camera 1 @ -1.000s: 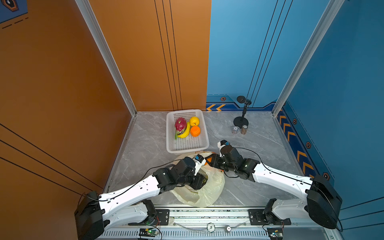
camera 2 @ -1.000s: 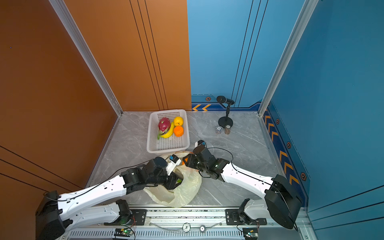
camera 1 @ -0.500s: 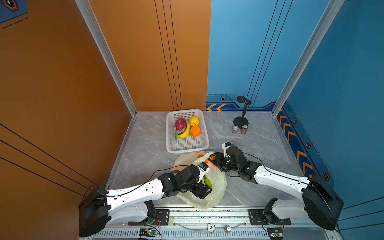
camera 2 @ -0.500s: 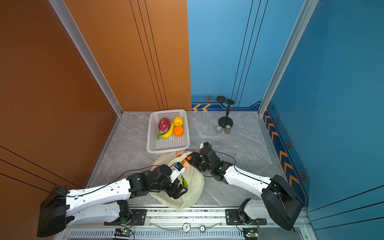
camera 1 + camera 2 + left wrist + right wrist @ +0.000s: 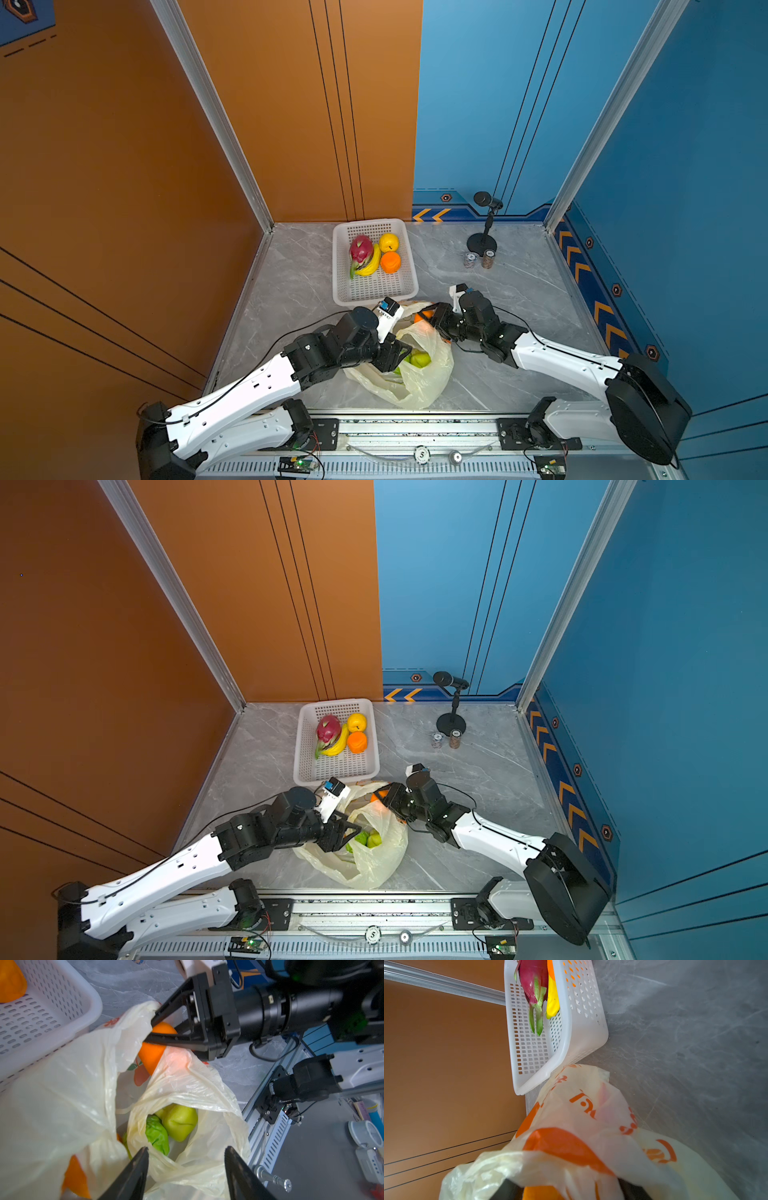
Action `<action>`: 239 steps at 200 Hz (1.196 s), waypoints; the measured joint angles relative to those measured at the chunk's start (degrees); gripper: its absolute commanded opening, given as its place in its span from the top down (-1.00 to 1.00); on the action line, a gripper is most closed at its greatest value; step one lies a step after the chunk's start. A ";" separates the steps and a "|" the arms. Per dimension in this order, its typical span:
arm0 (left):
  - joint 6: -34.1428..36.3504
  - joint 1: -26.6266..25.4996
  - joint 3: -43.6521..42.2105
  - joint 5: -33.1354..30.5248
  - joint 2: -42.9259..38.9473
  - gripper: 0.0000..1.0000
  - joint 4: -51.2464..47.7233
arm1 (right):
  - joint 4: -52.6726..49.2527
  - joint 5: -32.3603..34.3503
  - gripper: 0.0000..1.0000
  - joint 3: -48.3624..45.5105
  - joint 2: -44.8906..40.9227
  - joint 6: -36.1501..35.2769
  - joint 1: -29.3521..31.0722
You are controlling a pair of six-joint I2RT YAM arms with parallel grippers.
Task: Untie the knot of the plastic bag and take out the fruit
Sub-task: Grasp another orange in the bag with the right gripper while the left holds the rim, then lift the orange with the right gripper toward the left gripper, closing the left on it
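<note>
- Since half a second ago, the left arm (image 5: pixel 249 386) has lifted. Its left gripper (image 5: pixel 186 1148) now hangs at the mouth of the plastic bag (image 5: pixel 424 382). The right gripper (image 5: pixel 150 1030) has kept its station at the bag's 12 o'clock rim.
- Writing: the bag carries orange lettering (image 5: pixel 583 1103), but you cannot read the characters. A round disc (image 5: pixel 422 454) on the front rail (image 5: pixel 374 428) reads "5". Two small cans (image 5: pixel 470 260) beside the microphone stand (image 5: pixel 480 243) bear labels too small to read.
- Bag appearance: thin, translucent, pale yellow and heavily creased. It has an orange fruit print (image 5: pixel 139 1072) topped by green leaves. The mouth stands open.
- Bag location: on the grey marbled table (image 5: pixel 519 299), near 6 o'clock. A white perforated basket (image 5: pixel 374 286) sits just beside it at its 12 o'clock.
- Fruit in the bag: two green fruits (image 5: pixel 179 1123) lie side by side in the open mouth. A second orange (image 5: pixel 75 1176) shows through the film.
- Fruit in the basket: a magenta dragon fruit (image 5: pixel 360 249) with green tips, a banana (image 5: pixel 372 266), a round yellow fruit (image 5: pixel 389 242) and a basket orange (image 5: pixel 390 262).
- Left gripper: jaws apart, clamping nothing, pointing toward the green fruits.
- Right gripper: jaws closed on an orange (image 5: pixel 152 1057) at the bag's rim. Bag film is draped over part of that fruit.
</note>
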 measured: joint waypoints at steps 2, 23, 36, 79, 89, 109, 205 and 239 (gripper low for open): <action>-0.31 0.17 0.20 -0.24 0.22 -0.05 0.00 | 0.11 -0.11 0.20 -0.04 0.02 -0.02 0.00; -1.20 2.54 1.75 -2.05 2.69 0.06 0.00 | 0.87 -1.29 0.20 -0.17 0.33 -0.13 0.00; -1.92 4.85 2.58 -2.82 5.16 0.10 -0.02 | 1.40 -2.16 0.20 -0.20 0.39 -0.15 0.00; 0.13 9.29 3.30 0.07 12.68 0.11 2.23 | 1.81 -3.65 0.19 -0.20 0.37 -0.31 0.00; 1.25 9.29 2.93 2.01 13.29 0.10 4.02 | 1.81 -3.65 0.19 -0.20 0.37 -0.37 0.00; 2.89 9.29 1.49 6.25 13.79 0.06 9.11 | 1.81 -3.67 0.19 -0.20 0.37 -0.37 0.00; 5.38 9.29 -1.46 15.02 18.58 -0.45 20.44 | 2.19 -4.79 0.19 -0.20 0.28 -0.13 0.00; 5.35 9.40 -2.62 14.97 16.22 -0.49 20.20 | 2.12 -4.92 0.18 -0.20 -0.35 -0.13 0.00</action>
